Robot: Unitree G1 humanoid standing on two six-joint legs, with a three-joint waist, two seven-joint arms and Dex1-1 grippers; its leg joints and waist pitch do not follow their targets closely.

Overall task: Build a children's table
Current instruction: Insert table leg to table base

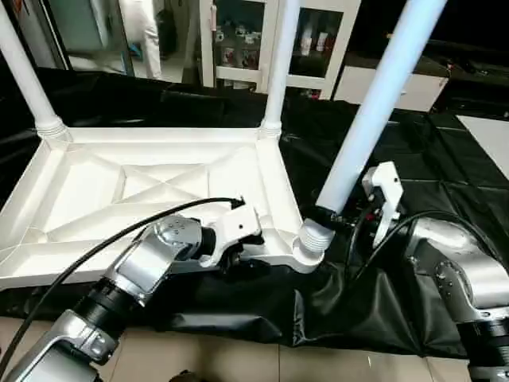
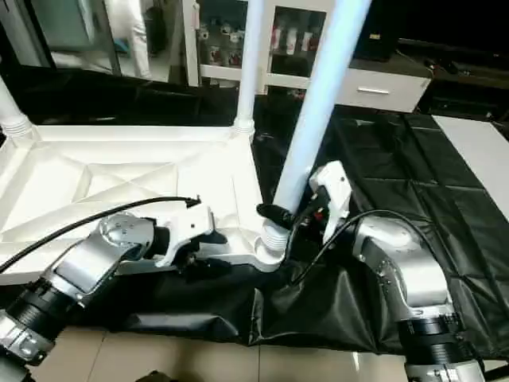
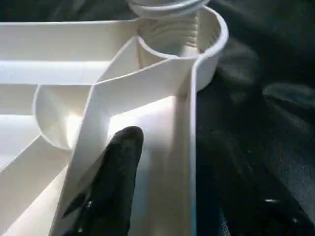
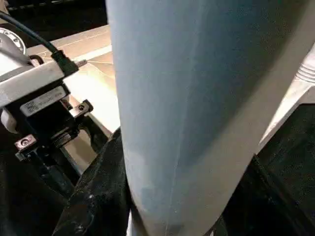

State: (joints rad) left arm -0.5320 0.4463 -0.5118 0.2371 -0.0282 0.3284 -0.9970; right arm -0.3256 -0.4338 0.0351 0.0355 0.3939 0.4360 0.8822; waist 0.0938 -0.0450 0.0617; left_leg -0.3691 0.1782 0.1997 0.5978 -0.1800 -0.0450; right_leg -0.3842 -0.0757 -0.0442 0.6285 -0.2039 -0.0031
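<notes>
Now the right tool (image 2: 280, 215) grasps the tilted leg (image 1: 374, 111) at three o'clock of the left tool (image 1: 238, 259), which clasps the tabletop (image 1: 119, 187) rim.

No readable text, small label on the left gripper (image 4: 44, 101) too blurred to read

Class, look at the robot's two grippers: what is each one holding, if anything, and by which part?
The right gripper clasps the tilted leg just above its threaded base. The left gripper sits at the tabletop's near rim beside the corner socket; whether it grips cannot be told.
</notes>
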